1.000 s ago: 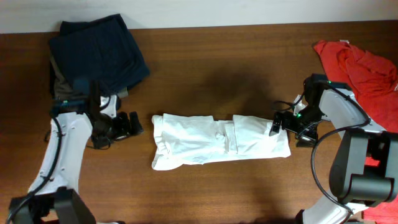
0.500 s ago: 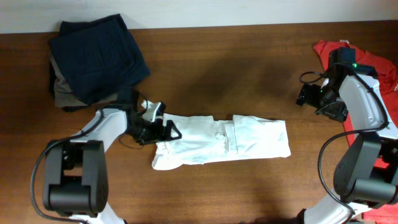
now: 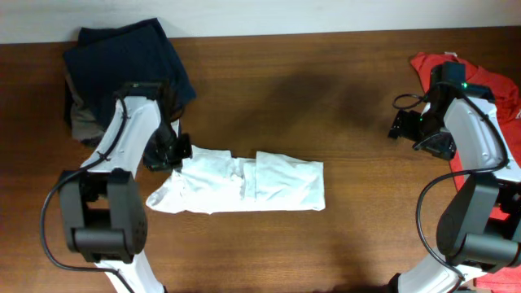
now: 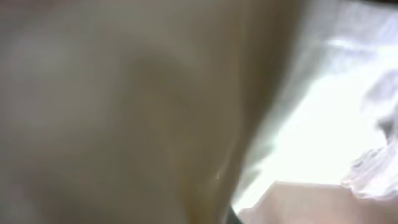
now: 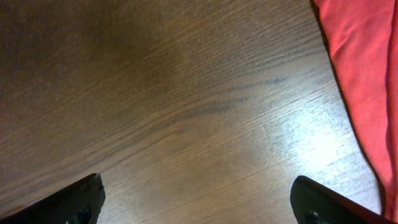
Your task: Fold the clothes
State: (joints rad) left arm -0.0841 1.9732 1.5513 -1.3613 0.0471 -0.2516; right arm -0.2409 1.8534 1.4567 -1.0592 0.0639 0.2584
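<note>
Table [image 3: 326,81] had shirt [image 3: 252,179] lying centre-left as a long strip. Left gripper [image 3: 167,153] sat at its left end, closed on the cloth; right gripper [image 3: 401,126] gaped, well apart. Next fold needed edges kept square.

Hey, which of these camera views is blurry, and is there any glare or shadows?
Left wrist view: badly out of focus, the white T-shirt close to the lens and blown out at right. Right wrist view: sharp wood grain, a glare patch on the table beside the red shirt. Overhead view: in focus, a soft shadow on the far middle of the wood.
</note>
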